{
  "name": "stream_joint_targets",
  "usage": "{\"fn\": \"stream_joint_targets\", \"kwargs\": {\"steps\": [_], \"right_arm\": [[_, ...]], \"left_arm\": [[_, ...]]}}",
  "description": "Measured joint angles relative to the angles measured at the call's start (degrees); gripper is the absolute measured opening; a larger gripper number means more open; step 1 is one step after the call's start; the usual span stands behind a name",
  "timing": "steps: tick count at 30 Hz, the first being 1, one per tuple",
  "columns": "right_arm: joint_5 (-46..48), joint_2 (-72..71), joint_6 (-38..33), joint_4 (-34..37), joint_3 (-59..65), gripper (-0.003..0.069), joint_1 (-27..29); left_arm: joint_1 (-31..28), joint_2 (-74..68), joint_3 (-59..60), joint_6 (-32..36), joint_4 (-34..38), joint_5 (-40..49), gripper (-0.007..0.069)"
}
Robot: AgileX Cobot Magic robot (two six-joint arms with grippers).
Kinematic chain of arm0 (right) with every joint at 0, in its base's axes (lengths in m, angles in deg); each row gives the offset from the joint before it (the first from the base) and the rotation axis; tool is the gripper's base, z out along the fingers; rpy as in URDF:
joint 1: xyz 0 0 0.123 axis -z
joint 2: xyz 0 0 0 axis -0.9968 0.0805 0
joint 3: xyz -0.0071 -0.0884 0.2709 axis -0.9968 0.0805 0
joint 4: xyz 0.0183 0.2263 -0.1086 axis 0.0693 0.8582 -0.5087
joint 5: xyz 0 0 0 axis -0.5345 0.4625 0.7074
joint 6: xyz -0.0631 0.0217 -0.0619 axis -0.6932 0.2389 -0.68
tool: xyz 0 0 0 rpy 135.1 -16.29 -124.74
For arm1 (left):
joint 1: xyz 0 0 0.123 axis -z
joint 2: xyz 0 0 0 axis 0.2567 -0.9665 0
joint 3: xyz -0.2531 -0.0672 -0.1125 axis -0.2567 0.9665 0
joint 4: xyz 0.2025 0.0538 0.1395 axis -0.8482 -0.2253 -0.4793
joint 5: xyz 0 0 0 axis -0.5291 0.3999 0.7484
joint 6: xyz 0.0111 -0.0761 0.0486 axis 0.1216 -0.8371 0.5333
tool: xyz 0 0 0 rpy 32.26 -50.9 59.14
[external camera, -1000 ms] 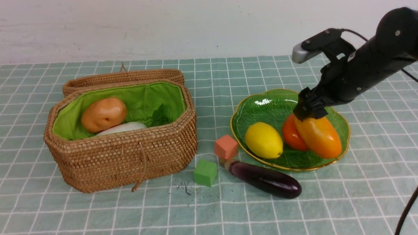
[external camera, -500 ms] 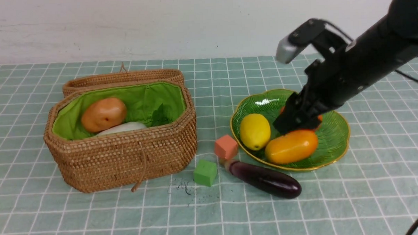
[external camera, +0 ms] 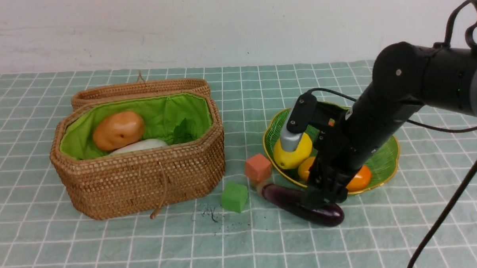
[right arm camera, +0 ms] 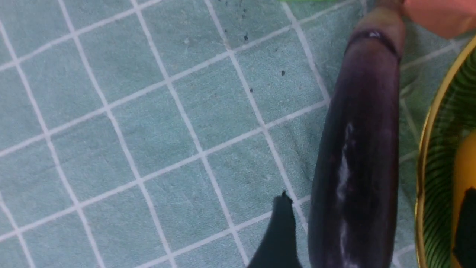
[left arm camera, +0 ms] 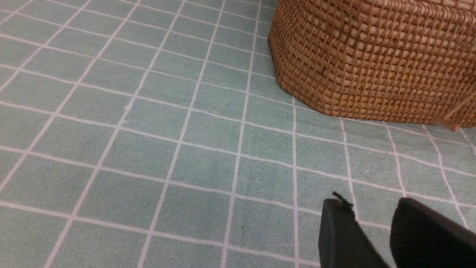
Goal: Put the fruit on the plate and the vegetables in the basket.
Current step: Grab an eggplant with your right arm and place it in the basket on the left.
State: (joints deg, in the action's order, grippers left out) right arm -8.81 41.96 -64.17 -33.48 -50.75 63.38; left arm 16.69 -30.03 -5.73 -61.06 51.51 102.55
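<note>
The dark-purple eggplant (external camera: 282,196) (right arm camera: 357,149) lies on the cloth in front of the green plate (external camera: 388,152). My right gripper (external camera: 322,198) (right arm camera: 375,195) stands open astride its thick end, one finger on the cloth side, the other over the plate rim (right arm camera: 424,167). The lemon (external camera: 287,161) and the mango (external camera: 359,181) rest on the plate; the persimmon is mostly hidden behind the arm. The wicker basket (external camera: 145,181) (left arm camera: 372,56) holds a potato (external camera: 118,130), a white radish (external camera: 141,146) and green leaves (external camera: 185,130). My left gripper (left arm camera: 372,204) hovers open and empty over the cloth beside the basket.
A salmon cube (external camera: 258,167) (right arm camera: 438,15) touches the eggplant's stem end, and a green cube (external camera: 234,196) sits just left of it. The basket lid (external camera: 141,89) leans behind the basket. Dark crumbs (external camera: 211,214) speckle the cloth.
The right arm let the mango go on the plate and swung down and forward onto the eggplant. The mango rolled flat and the lemon shifted left.
</note>
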Motion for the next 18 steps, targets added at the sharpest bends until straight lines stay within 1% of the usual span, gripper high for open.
{"fn": "stream_joint_targets", "kwargs": {"steps": [9,18], "right_arm": [[-0.44,3.56,-1.34,-2.72,0.0,0.0576,-0.29],[-0.33,5.36,-1.42,-0.35,0.0,0.0576,-0.29]], "left_arm": [[0.0,0.0,0.0,0.0,0.0,0.0,0.0204],[0.0,0.0,0.0,0.0,0.0,0.0,0.0207]]}}
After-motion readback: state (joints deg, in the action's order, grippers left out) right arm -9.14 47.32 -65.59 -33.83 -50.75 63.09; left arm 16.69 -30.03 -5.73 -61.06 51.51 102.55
